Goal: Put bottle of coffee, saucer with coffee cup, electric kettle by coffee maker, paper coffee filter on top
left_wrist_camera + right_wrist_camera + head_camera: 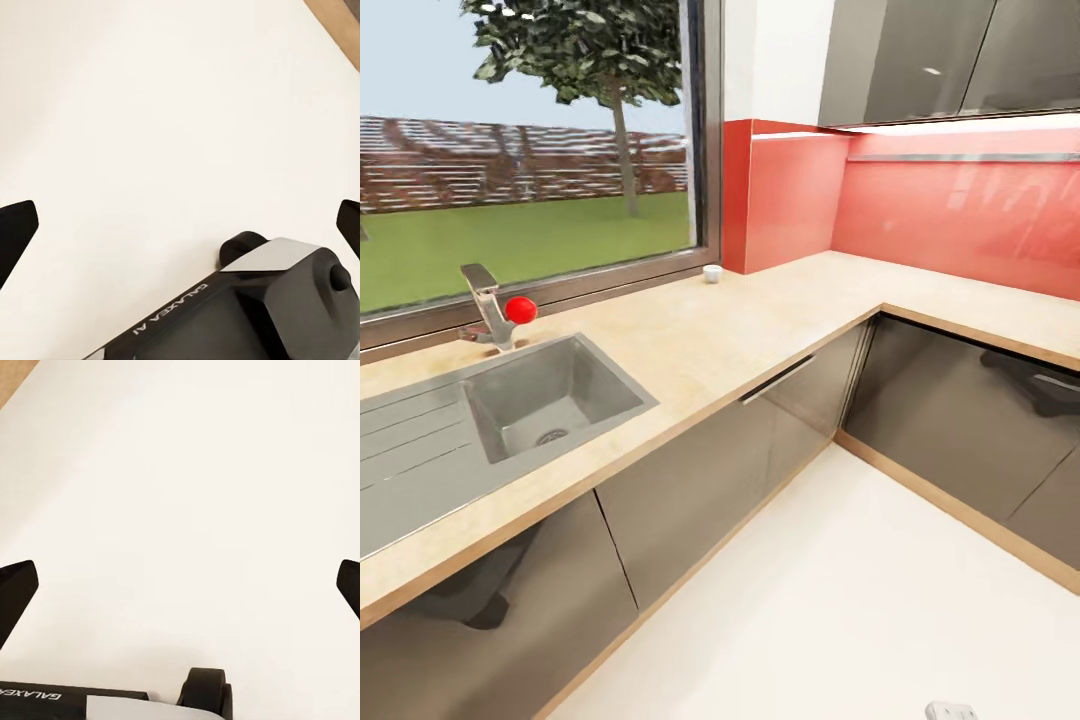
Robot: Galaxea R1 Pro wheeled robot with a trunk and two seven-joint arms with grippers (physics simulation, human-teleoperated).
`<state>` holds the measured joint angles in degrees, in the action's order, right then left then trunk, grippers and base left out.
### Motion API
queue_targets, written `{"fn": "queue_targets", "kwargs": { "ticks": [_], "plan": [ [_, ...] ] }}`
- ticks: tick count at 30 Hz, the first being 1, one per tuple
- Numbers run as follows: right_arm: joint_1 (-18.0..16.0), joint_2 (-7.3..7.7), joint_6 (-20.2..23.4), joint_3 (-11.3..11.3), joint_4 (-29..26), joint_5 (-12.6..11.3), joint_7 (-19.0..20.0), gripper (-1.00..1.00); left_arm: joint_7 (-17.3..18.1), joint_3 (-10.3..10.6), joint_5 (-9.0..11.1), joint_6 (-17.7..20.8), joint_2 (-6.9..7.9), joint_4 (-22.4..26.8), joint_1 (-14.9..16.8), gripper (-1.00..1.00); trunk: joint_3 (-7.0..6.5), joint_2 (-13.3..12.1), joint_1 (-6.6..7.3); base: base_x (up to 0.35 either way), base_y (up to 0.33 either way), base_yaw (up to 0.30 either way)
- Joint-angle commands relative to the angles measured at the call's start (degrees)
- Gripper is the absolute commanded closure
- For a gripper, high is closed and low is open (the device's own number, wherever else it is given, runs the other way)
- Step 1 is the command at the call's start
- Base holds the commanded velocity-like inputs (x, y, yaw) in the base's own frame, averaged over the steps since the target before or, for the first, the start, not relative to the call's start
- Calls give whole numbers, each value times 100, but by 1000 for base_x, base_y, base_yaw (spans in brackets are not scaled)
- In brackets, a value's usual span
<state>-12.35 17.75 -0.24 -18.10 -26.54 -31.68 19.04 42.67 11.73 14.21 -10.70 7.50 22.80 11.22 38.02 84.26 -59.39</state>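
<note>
Near the back edge of the countertop (710,340), close to the corner where the window sill meets the red splashback (960,215), stands the coffee cup (711,274), small, white and alone, with no saucer under it. Its inside is too small to read. Toward the worktop's left end the sink (550,400) is set in, its basin holding nothing but the drain, and a tap (488,305) with a red knob stands at its back rim.

Both wrist views look down on pale floor (165,112). The left gripper (180,232) and right gripper (180,592) show only dark fingertips at either side, spread wide with nothing between them, so both are released, which I judge suits travel rather than reaching.
</note>
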Motion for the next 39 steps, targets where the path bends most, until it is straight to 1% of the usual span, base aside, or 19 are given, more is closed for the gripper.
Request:
{"fn": "queue_targets", "kwargs": {
  "ticks": [1, 8, 15, 21, 26, 39],
  "plan": [
    [-4, 7, -2, -35, 0, -57, 4, -100, -5, 40, 30, -38, 6, -4, 6, -100, 23, 43, -22, 0, -5, 0],
    [-4, 5, -2, -35, 0, -57, 4, -100, -5, 41, 30, -36, 6, -4, 7, -100, 148, 323, -175, 0, -1, 0],
    [-4, 5, -2, -35, 0, -57, 3, -100, -5, 40, 30, -37, 6, -9, 4, -100, 148, 323, -175, 0, 0, -26],
    [-4, 2, -2, -35, 0, -57, 9, -100, -5, 43, 30, -38, 6, -17, 4, -100, 148, 323, -175, 0, -38, -189],
    [-4, 0, -2, -35, 0, -57, 4, -100, -5, 43, 30, -37, 6, -18, 8, -100, 148, 323, -175, 29, -215, -133],
    [-4, 0, -3, -35, 0, -57, 4, -100, -8, 41, 30, -36, -10, -18, 6, -100, 148, 323, -175, 118, -308, -10]
  ]
}}
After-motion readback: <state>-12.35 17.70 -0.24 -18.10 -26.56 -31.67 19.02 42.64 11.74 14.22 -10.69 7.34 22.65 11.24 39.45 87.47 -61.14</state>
